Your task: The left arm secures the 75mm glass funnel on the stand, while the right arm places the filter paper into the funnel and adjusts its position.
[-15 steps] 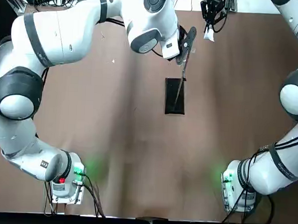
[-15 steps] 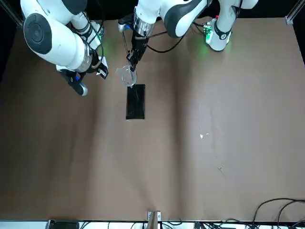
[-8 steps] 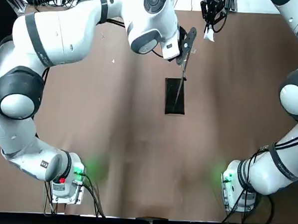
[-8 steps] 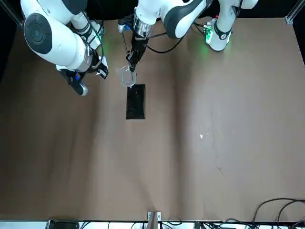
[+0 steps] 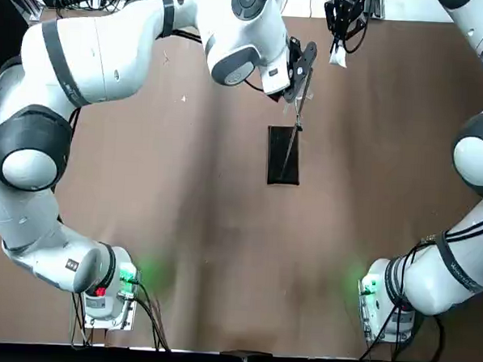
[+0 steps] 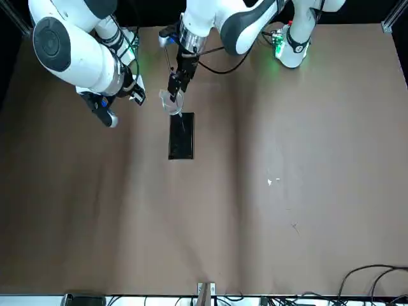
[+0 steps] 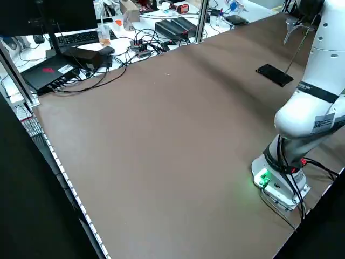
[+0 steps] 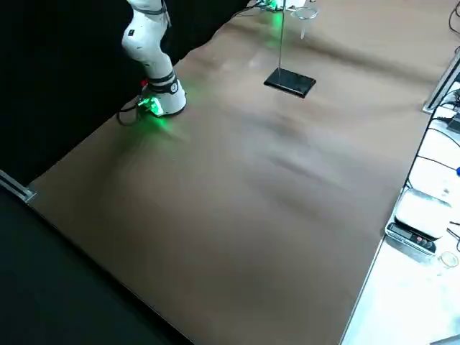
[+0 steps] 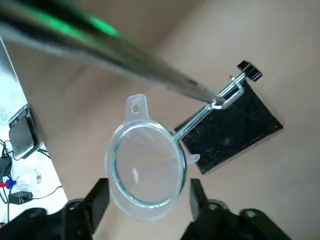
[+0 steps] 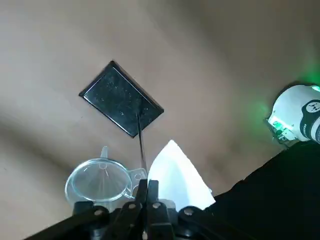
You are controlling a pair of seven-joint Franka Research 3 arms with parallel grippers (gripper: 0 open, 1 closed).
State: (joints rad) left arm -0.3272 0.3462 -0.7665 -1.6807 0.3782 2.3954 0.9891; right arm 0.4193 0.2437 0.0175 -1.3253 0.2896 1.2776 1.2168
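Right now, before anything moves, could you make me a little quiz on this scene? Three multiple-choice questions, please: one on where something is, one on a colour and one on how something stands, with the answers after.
1. Where is the white filter paper?
A) Flat on the table
B) Between the fingertips of the right gripper
C) On top of a monitor

2. What colour is the base plate of the stand?
A) Black
B) Yellow
C) White

3. How do the fingers of the left gripper stand?
A) Pressed together
B) Crossed over each other
C) Apart

Answers:
1. B: the right wrist view shows the paper at the closed fingertips.
2. A: the top and front views both show a black rectangle.
3. C: the left wrist view shows a gap between them, with the clear funnel showing in it.
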